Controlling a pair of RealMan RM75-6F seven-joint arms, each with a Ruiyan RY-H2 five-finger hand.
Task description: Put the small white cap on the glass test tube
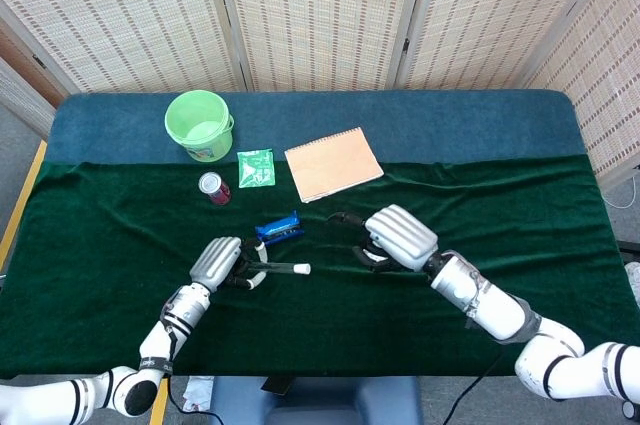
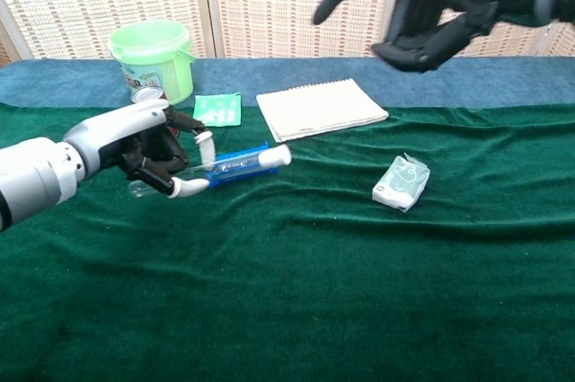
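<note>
Dark green velvet cloth (image 2: 296, 283) up front, teal-blue table cover (image 2: 296, 72) behind. Light green bucket (image 2: 153, 54); green-and-white packet (image 2: 218, 110); red can (image 1: 214, 188) with silver top. Tan notebook (image 1: 333, 163) — cream in the chest view. Blue wrapper (image 1: 279, 229). Clear glass test tube (image 2: 229, 166) — small white cap (image 2: 281, 156). Pale mint packet (image 2: 402, 182). Silver-and-black left hand (image 2: 148, 150) and right hand (image 2: 436, 9). Beige woven screens (image 1: 320, 10).
</note>
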